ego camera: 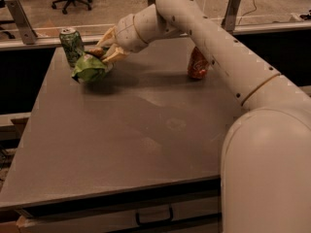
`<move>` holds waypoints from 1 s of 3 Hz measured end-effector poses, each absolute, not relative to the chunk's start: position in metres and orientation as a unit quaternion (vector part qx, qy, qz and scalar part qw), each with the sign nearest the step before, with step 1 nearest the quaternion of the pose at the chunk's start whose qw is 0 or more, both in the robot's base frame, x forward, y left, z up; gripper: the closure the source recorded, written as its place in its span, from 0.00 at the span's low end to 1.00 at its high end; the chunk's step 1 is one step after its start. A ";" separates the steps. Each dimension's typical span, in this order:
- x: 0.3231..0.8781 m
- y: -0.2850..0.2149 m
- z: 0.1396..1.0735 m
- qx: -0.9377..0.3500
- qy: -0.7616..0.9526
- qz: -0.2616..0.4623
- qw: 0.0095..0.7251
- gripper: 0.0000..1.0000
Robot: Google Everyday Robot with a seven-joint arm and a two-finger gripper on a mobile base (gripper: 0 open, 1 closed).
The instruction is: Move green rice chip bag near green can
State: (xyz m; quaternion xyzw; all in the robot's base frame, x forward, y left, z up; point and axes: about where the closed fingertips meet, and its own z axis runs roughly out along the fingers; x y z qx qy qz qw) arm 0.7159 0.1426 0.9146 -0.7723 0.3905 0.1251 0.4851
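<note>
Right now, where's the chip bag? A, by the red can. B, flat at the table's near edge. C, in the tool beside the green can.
C: the tool grips the bag close beside the green can, far from the red can.

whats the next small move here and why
Probably lower a touch and open the fingers. The gripper is clamped on the light green crinkly snack bag, right beside the dark green patterned drink can at the far left corner of the grey table. The bag looks near enough, so releasing it there should finish the job.
</note>
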 end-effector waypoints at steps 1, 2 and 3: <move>0.733 0.153 0.909 -0.759 0.404 0.122 0.495 0.83; 0.742 0.159 0.904 -0.751 0.417 0.115 0.499 0.59; 0.745 0.162 0.900 -0.748 0.427 0.109 0.496 0.37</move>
